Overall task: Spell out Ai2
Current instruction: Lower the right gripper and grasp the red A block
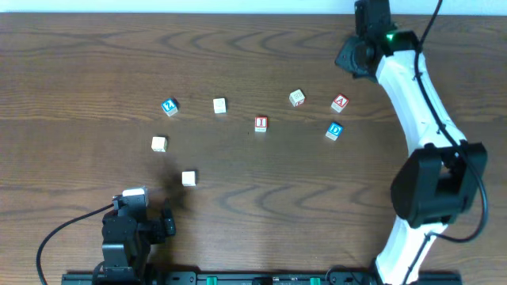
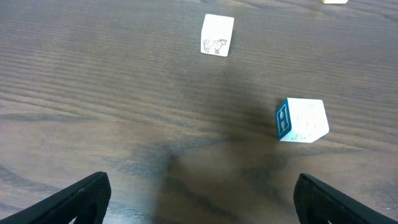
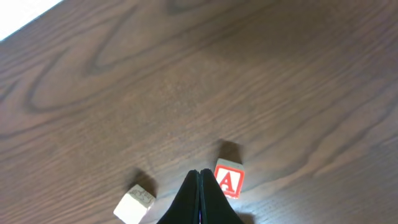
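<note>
The red "A" cube [image 1: 340, 103] lies at the right of the table, and the right wrist view shows it [image 3: 229, 180] just right of my fingertips. The red "I" cube [image 1: 261, 123] lies near the middle. The blue "2" cube [image 1: 169, 106] lies at the left. My right gripper [image 1: 352, 57] [image 3: 199, 180] is shut and empty, hovering behind the "A" cube. My left gripper [image 1: 146, 209] [image 2: 202, 202] is open and empty near the front edge, with nothing between its fingers.
A blue "D" cube [image 1: 335, 131] sits in front of the "A". Pale cubes lie around the table [image 1: 297, 97], [image 1: 219, 105], [image 1: 159, 143], [image 1: 188, 178]. The left wrist view shows a cow-drawing cube [image 2: 217, 35] and a blue-sided cube [image 2: 301, 120]. A pale cube [image 3: 134, 204] lies left of my right fingers.
</note>
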`<state>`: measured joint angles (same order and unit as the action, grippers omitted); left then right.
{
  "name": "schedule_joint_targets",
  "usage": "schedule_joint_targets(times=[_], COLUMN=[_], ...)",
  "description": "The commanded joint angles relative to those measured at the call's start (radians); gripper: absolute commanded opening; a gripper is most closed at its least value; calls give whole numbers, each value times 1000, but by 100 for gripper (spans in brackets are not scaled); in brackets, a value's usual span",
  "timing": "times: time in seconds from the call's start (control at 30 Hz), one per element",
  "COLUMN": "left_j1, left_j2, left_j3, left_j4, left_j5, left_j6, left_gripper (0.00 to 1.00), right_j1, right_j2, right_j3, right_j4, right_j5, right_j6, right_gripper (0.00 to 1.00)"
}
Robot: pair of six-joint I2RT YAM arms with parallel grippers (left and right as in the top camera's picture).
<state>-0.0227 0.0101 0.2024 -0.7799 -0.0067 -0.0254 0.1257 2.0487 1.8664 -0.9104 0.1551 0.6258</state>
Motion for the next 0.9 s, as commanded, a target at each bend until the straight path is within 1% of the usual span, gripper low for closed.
schedule_joint_targets(times=[0.0,0.1,0.2,0.57,0.6,0.63,0.73,0.8,0.87], left_j1=[-3,-3,-3,-3,-3,-3,-3,-3,-3], left_j2=[-6,-6,-6,-6,-6,-6,-6,-6,-6], left_j3=[-23,-23,-23,-23,-23,-23,-23,-23,-23], left_j4=[-33,-33,-33,-33,-33,-33,-33,-33,-33], left_j5=[-7,-7,-7,-7,-7,-7,-7,-7,-7], left_j6=[4,3,3,3,3,4,3,3,3], left_gripper=[95,95,95,95,95,95,95,95,95], right_j1=[-8,-9,-8,-20,-23,-26,-34,-36,-37], right_j2=[70,103,127,171,174,177,182,186,191], right_j3=[71,77,77,75,75,75,74,74,74], right_j4=[-51,-103,-129,-209,-216,-224,-244,-253,-261], right_j5=[-27,-53,-68,-92,-92,-93,-97,-97,-101], right_j6=[21,87,123,148,148,148,148,148,147], right_gripper=[2,2,2,2,5,13,17,21,23])
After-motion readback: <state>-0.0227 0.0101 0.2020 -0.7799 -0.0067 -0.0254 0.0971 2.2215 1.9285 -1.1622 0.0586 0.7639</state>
